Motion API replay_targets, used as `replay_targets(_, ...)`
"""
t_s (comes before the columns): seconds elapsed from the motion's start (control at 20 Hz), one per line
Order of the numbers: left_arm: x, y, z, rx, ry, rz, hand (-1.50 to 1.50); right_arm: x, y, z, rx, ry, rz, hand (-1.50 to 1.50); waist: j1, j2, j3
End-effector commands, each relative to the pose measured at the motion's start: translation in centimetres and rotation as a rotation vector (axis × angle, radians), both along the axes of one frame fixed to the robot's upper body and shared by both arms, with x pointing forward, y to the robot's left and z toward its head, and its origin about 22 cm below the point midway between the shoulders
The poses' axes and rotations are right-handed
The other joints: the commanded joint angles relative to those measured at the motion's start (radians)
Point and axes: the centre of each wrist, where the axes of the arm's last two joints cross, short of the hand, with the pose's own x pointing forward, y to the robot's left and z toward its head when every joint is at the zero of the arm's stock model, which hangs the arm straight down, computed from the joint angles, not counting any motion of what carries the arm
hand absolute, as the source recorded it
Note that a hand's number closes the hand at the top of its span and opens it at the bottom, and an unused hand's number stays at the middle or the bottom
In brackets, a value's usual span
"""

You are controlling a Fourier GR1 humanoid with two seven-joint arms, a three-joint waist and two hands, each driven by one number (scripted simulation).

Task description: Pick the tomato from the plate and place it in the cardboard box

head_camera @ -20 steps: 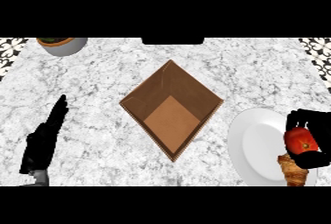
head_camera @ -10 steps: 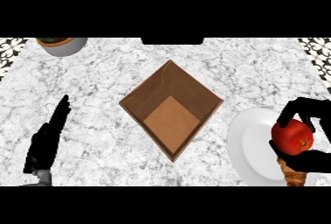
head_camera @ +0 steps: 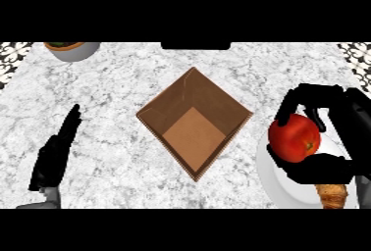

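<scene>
Over the plate [head_camera: 272,171] at right, the tomato [head_camera: 293,138] is grasped by the right robot hand [head_camera: 319,164]; the left robot hand [head_camera: 54,154] is kept released, straight-fingered.

The tomato [head_camera: 295,138] is red, the plate [head_camera: 270,171] white, and both hands (left [head_camera: 56,149], right [head_camera: 319,132]) are black. The cardboard box [head_camera: 194,122] is brown on a counter [head_camera: 130,78] of grey-white marble pattern; the croissant [head_camera: 333,195] at lower right is golden brown.

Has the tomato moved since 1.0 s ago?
Yes. The tomato, held in the right hand, has shifted left toward the cardboard box, now over the plate rim.
</scene>
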Motion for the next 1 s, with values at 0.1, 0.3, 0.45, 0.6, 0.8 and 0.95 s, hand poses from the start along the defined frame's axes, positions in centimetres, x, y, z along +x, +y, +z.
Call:
replay_targets(0.1, -0.3, 1.2, -1.1, -0.007, 0.003, 0.006, 0.0, 2.6, 6.3, 2.4, -0.038, 0.045, 0.005, 1.5, 0.004, 0.001, 0.0)
replay_targets(0.3, 1.0, 1.0, 0.3, 0.0, 0.008, 0.011, 0.0, 3.6, 12.1, 0.2, -0.049, 0.073, 0.009, 1.5, 0.005, 0.002, 0.0)
replay_targets(0.45, 0.2, -0.1, -0.4, 0.001, -0.01, 0.0, 0.0, 6.8, 13.2, -1.3, -0.101, 0.142, 0.019, 1.5, 0.01, 0.003, 0.0)
replay_targets(0.6, 1.0, -0.3, 1.0, -0.004, 0.005, 0.009, 0.0, 8.2, 13.7, -1.7, -0.12, 0.187, 0.007, 1.5, 0.003, 0.002, 0.001)
replay_targets(0.8, 0.2, 0.9, -0.9, 0.002, 0.001, -0.004, 0.0, 9.4, 15.7, -5.5, -0.177, 0.226, -0.008, 1.5, 0.007, 0.003, 0.001)
replay_targets(0.95, 0.1, -0.2, -0.1, -0.006, 0.002, -0.023, 0.0, 10.6, 16.6, -7.6, -0.121, 0.31, -0.075, -1.5, 0.017, 0.004, 0.001)
